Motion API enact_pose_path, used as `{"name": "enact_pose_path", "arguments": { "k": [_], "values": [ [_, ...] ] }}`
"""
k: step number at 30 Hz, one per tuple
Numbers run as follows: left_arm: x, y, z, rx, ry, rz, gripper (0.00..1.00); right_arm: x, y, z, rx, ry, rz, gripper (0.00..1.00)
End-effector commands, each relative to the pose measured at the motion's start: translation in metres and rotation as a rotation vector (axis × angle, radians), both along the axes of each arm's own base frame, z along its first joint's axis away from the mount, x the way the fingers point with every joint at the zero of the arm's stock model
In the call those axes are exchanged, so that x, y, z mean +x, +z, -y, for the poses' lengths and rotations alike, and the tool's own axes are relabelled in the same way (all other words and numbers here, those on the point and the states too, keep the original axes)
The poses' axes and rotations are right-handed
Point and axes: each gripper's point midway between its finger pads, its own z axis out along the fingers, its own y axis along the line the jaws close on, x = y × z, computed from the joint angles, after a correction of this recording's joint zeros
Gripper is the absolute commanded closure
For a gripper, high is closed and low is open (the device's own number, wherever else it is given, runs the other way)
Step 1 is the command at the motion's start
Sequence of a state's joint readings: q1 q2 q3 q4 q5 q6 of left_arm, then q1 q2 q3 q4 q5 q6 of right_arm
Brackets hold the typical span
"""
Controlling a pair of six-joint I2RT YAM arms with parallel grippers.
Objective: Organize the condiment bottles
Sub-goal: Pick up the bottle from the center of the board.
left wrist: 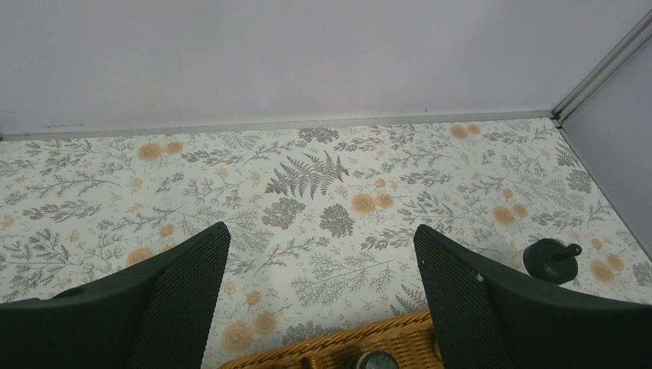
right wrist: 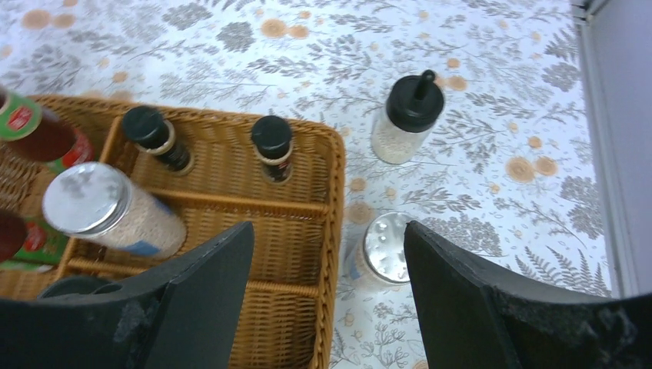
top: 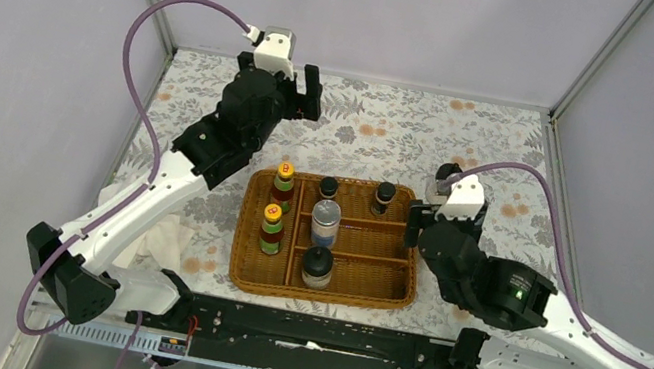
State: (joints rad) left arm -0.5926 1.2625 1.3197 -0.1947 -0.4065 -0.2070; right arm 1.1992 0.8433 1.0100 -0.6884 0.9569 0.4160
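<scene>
A wicker basket (top: 385,294) holds two yellow-capped red-green bottles (top: 284,180) (top: 271,229), two dark black-capped jars (top: 328,188) (top: 384,198), a silver-lidded shaker (top: 324,222) and a cream jar with a black lid (top: 317,266). A second cream jar (right wrist: 407,115) stands on the table beyond the basket's right side. A second shaker (right wrist: 387,247) stands on the table against the basket's right rim (right wrist: 332,231). My right gripper (right wrist: 329,254) is open above that rim and the shaker. My left gripper (left wrist: 323,261) is open and empty beyond the basket's far edge (left wrist: 338,350).
The enclosure's walls close the table at the back and both sides. A crumpled white cloth (top: 161,239) lies left of the basket by the left arm. A black rail (top: 317,335) runs along the near edge.
</scene>
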Motion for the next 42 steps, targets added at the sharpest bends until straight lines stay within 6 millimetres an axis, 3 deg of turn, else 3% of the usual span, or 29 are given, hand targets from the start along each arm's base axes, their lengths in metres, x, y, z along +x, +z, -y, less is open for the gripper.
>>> {"name": "enact_pose_path", "arguments": {
  "k": [1,8,18,24,28,36,42],
  "values": [
    [-0.003,0.004,-0.003,-0.022,-0.004,0.016,0.06,0.013,0.009,0.020,0.005,-0.108,0.023,0.22],
    [-0.004,-0.002,0.000,-0.022,-0.019,0.001,0.06,0.044,0.043,0.022,-0.015,-0.166,0.017,0.22],
    [-0.008,-0.011,0.000,-0.023,-0.032,-0.013,0.06,0.124,0.084,0.043,0.010,-0.277,-0.031,0.23],
    [-0.010,-0.022,0.003,-0.032,-0.047,-0.035,0.05,0.164,0.068,0.040,0.078,-0.305,-0.152,0.23],
    [-0.012,-0.025,0.003,-0.036,-0.053,-0.038,0.05,0.180,0.052,0.050,0.087,-0.351,-0.218,0.24],
    [-0.014,-0.030,0.006,-0.045,-0.068,-0.049,0.05,0.172,0.039,0.062,0.195,-0.362,-0.240,0.23],
    [-0.016,-0.031,0.006,-0.051,-0.070,-0.051,0.05,0.171,0.013,0.071,0.236,-0.416,-0.314,0.19]
  ]
}}
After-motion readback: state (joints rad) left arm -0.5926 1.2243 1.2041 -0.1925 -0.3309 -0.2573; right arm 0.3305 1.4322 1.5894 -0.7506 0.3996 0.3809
